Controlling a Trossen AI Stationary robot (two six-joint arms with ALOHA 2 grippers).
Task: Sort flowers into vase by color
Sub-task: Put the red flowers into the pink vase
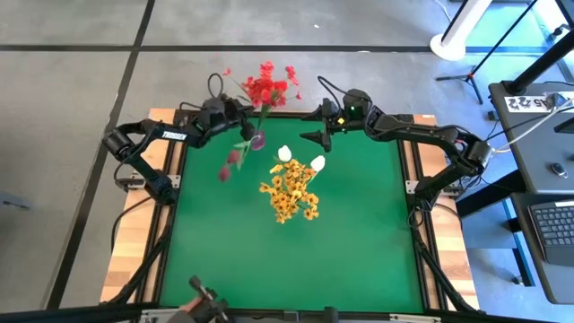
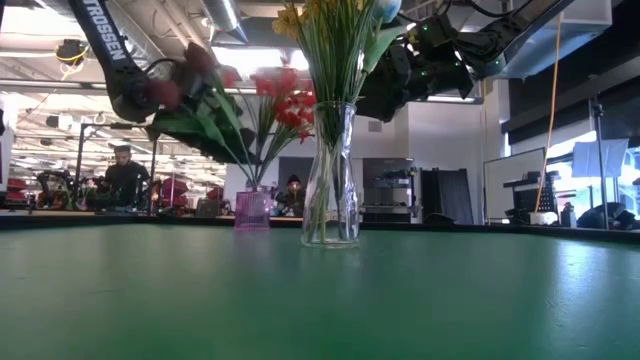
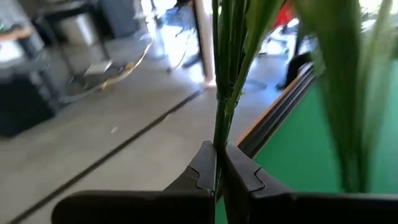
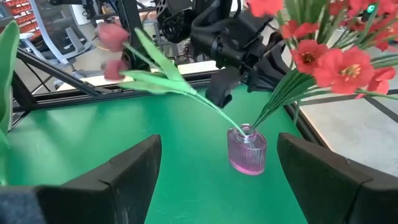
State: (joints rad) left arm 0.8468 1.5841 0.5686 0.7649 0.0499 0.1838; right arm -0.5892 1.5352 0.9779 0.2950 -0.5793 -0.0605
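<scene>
here, two vases stand on a green surface [image 1: 296,260]. a small pink vase [image 4: 247,150] sits near the far edge, on the left arm's side, and holds dark pink flowers [image 4: 336,62]. a taller clear vase [image 2: 331,180] stands near the middle, holding yellow-orange flowers [image 1: 289,193] and two white buds [image 1: 300,159].

the left tool [image 3: 217,177] is clenched on a green stem [image 3: 221,106], close above the pink vase. the spray it holds carries red blooms [image 4: 112,50] and long leaves [image 4: 168,78], and leans out past the far edge of the surface while its lower end reaches down toward the vase mouth. from these views it is unclear whether the stem tip is already inside.

the right tool [image 4: 217,180] hovers released, holding nothing, just beside the pink vase on its own side.

the main risk seems to be the small vase tipping. the spray is long and leans far to one side, so letting go before the stem sits deep could pull the vase over or let the spray fall out. pushing the stem sideways against the rim could also slide the vase toward the edge.
</scene>
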